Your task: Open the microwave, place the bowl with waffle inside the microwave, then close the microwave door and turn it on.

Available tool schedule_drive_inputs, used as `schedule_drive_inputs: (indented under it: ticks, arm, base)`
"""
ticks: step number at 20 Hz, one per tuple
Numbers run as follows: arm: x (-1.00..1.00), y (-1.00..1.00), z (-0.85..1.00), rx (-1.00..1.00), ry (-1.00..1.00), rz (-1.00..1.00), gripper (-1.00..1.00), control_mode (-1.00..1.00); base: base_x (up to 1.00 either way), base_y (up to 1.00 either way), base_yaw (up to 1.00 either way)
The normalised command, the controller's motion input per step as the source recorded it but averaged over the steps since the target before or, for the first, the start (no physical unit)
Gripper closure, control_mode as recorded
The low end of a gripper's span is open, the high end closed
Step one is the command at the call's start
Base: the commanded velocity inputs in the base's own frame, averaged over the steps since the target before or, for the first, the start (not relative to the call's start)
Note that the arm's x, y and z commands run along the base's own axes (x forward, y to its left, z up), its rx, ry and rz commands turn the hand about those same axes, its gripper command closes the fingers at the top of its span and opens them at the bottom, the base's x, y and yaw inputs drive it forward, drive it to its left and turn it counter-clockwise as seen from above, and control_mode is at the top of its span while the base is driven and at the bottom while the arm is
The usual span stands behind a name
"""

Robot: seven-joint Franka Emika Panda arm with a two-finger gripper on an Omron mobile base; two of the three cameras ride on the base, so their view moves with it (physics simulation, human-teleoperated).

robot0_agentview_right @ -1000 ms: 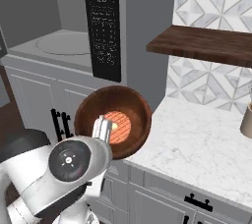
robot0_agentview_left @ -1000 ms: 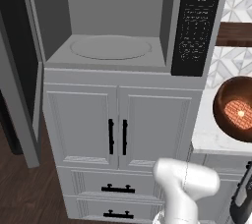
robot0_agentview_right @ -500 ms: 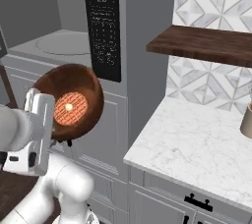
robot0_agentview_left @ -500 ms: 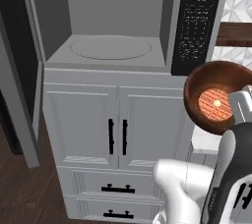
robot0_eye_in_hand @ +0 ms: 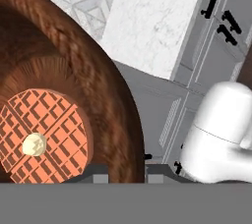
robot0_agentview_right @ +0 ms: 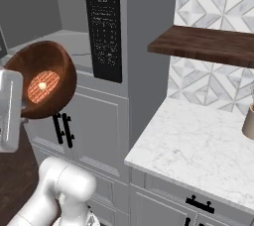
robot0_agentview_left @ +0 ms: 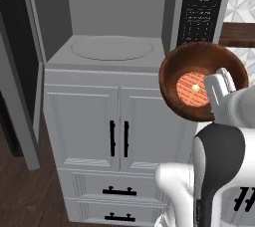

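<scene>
Since the earlier pictures the bowl [robot0_agentview_left: 204, 80] has been carried off the marble counter [robot0_agentview_right: 198, 141] and swung across toward the microwave [robot0_agentview_left: 119, 22] — in the left base view it now hangs in the air just below the black keypad panel [robot0_agentview_left: 201, 12], in front of the white cabinet [robot0_agentview_left: 117, 121]. The microwave door [robot0_agentview_left: 22, 76] stands swung out to the left, and the light cavity with its round turntable [robot0_agentview_left: 112, 48] is exposed, so the way in appears to be prepared.

The bowl is held by its rim, tipped so that its glossy inside faces the base cameras; the waffle [robot0_agentview_left: 191, 87], a round orange grid with a pale dab at its middle, lies flat against the bottom. The rim grasp seems chosen because the bowl is far too wide to be spanned — only the wall can be pinched. The tilt is judged a risk: tipped further, the waffle might slide out.

The gripper [robot0_agentview_left: 223, 84] is seen at the bowl's right edge in the left base view, its jaws drawn narrow and clamped over the wall of the bowl. In the hand view the two finger tips [robot0_eye_in_hand: 96, 171] rise at the rim. The bowl has not yet been brought level with the cavity mouth.
</scene>
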Motion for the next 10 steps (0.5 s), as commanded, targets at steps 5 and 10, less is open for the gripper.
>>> schedule_drive_inputs:
  ticks: [5,10]
  arm:
    - [0.64,0.31,0.38,0.00,-0.11,0.09,1.00,-1.00]
    - [0.92,0.60,0.40,0.00,0.22,0.18,1.00,-1.00]
  base:
    - [0.00,0.00,0.00]
    - [0.00,0.00,0.00]
